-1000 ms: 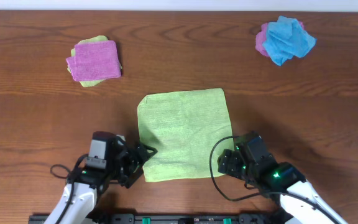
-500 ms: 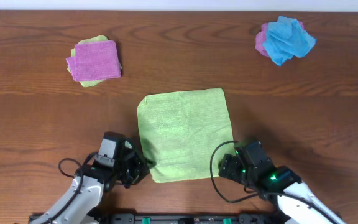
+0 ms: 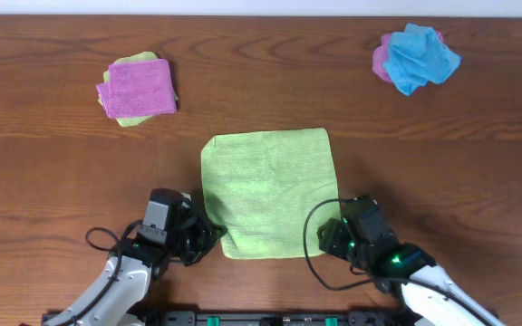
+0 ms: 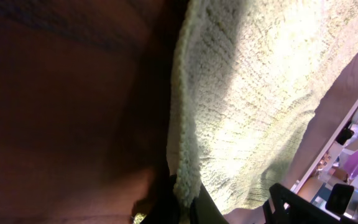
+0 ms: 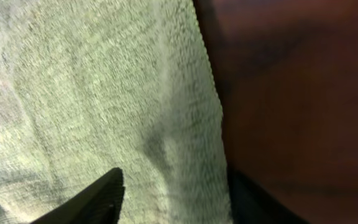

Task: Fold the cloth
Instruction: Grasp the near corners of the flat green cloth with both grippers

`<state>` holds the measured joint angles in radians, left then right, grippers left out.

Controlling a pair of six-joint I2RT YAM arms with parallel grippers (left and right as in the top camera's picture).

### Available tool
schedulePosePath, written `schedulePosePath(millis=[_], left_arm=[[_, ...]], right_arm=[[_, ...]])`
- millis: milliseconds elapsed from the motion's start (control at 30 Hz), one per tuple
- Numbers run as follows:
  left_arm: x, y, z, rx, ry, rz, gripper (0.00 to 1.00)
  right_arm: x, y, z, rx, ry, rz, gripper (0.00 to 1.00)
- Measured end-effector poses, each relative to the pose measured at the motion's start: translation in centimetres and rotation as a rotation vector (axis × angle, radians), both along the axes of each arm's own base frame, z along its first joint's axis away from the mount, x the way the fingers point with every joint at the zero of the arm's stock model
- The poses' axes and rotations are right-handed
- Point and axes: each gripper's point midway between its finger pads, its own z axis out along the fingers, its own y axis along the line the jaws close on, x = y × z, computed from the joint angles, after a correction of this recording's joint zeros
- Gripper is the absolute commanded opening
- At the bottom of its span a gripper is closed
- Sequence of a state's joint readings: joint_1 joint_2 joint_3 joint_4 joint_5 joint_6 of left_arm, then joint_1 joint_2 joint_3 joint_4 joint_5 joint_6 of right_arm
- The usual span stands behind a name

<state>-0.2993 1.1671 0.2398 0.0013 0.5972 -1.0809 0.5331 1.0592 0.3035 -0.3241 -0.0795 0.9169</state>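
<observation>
A light green cloth (image 3: 268, 192) lies flat in the middle of the wooden table. My left gripper (image 3: 208, 239) is at its near left corner. In the left wrist view the left gripper (image 4: 184, 194) is shut on the cloth (image 4: 253, 106), whose fuzzy edge is pinched between the dark jaws. My right gripper (image 3: 335, 234) is at the near right corner. In the right wrist view the right gripper (image 5: 174, 183) straddles the cloth's right edge (image 5: 191, 124): one finger (image 5: 95, 199) is over the fabric, the other over bare wood, and the jaws stand apart.
A folded pink cloth on a green one (image 3: 137, 89) lies at the far left. A crumpled blue and pink pile (image 3: 415, 57) sits at the far right. The table's front edge runs just behind both arms.
My left gripper slid in to the near left corner and shut on it. My right jaws narrowed around the near right edge. The cloth's near left corner shifted slightly.
</observation>
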Motion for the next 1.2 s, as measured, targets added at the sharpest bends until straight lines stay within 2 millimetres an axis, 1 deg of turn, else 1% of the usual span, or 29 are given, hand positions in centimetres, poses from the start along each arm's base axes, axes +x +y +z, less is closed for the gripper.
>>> schedulePosePath(millis=[67,200,233,367,633,800,933,1067,1200], left_arm=[[0.0,0.0,0.0,0.0,0.0,0.0,0.05],[0.0,0.0,0.0,0.001,-0.001,0.0,0.06],[0.0,0.0,0.0,0.001,-0.001,0.0,0.06],[0.0,0.0,0.0,0.001,-0.003,-0.002,0.06],[0.2,0.0,0.1,0.004,-0.021,-0.011,0.06],[1.5,1.0,0.4,0.003,-0.06,0.027,0.06],[2.0,1.8,0.7,-0.01,-0.075,0.044,0.06],[2.4,1.7,1.3,-0.042,-0.102,0.034,0.06],[2.4,1.5,1.5,-0.061,-0.109,0.021,0.06]], right_arm=[[0.4,0.2,-0.1,0.004,-0.008,0.001,0.4],[0.8,0.4,-0.5,0.001,-0.003,-0.005,0.13],[0.9,0.4,-0.6,0.0,0.0,-0.005,0.09],[0.9,0.4,-0.8,-0.001,0.006,-0.01,0.01],[0.9,0.7,-0.8,0.012,0.007,-0.005,0.01],[0.7,0.9,-0.8,0.023,0.015,0.002,0.01],[-0.4,0.5,-0.8,0.022,0.048,0.009,0.01],[-1.8,0.1,-0.5,0.024,0.078,0.016,0.02],[-1.7,0.1,0.6,0.042,0.039,0.017,0.01]])
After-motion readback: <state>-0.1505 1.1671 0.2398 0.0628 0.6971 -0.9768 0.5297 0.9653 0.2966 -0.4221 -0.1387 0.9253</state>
